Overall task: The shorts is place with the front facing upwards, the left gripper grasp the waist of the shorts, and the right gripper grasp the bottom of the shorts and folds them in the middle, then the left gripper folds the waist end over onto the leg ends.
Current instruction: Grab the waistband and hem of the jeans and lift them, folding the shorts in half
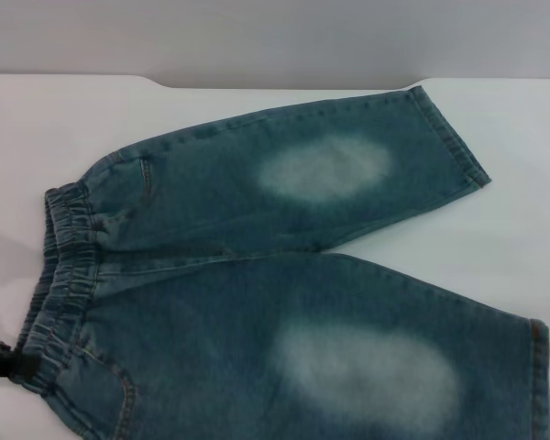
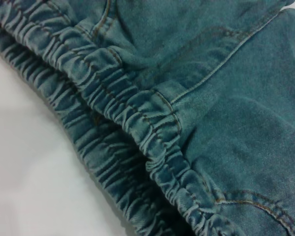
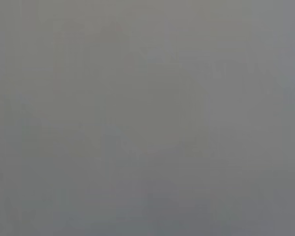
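The shorts (image 1: 257, 275) lie flat on the white table, front up, a pale faded oval on each leg. The gathered elastic waist (image 1: 60, 275) is at the left, and the left wrist view shows it close up (image 2: 137, 113). The leg ends point right: the far hem (image 1: 454, 137) and the near hem (image 1: 541, 376), which shows an orange-red edge. A black part of the left gripper (image 1: 2, 359) shows at the left edge, right against the near end of the waist. The right gripper is out of view, and the right wrist view shows only plain grey.
The white table (image 1: 92, 119) runs around the shorts, with bare surface at the back left and at the right (image 1: 522, 238) between the two legs. A grey wall (image 1: 275, 37) stands behind the table's far edge.
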Tool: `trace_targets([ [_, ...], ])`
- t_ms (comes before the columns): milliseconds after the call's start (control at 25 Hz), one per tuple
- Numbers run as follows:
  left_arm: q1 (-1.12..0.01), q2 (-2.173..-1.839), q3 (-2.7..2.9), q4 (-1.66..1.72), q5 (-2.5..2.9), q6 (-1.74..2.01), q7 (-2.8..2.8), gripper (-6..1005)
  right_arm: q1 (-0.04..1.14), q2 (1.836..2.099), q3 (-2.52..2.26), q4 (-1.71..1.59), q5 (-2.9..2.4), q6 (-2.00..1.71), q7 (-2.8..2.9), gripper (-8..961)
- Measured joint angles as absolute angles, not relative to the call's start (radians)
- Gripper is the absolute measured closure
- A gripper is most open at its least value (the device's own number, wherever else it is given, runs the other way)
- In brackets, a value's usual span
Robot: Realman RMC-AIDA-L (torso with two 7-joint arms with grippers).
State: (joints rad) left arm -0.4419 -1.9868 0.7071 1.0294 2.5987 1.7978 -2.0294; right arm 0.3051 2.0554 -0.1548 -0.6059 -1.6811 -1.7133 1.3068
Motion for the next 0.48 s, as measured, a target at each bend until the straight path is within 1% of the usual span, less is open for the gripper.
trace_targets([
  [80,-0.443,-1.987,0.707,1.030,2.599,1.798,-2.030,913,0.305,2.055,-0.155,-0.606,-1.681,-1.713,1.307,458],
  [160,-0.444,-1.988,0.705,1.034,2.599,1.796,-2.032,926,0.306,2.055,-0.159,-0.605,-1.682,-1.713,1.311,458],
  [280,-0.452,-1.989,0.699,1.037,2.598,1.789,-2.036,946,0.316,2.044,-0.174,-0.605,-1.698,-1.713,1.358,459],
  [360,-0.462,-1.988,0.696,1.037,2.598,1.784,-2.038,953,0.330,2.022,-0.201,-0.616,-1.716,-1.718,1.431,459],
  [480,-0.475,-1.987,0.694,1.037,2.596,1.777,-2.043,953,0.354,1.975,-0.278,-0.651,-1.747,-1.732,1.585,459],
])
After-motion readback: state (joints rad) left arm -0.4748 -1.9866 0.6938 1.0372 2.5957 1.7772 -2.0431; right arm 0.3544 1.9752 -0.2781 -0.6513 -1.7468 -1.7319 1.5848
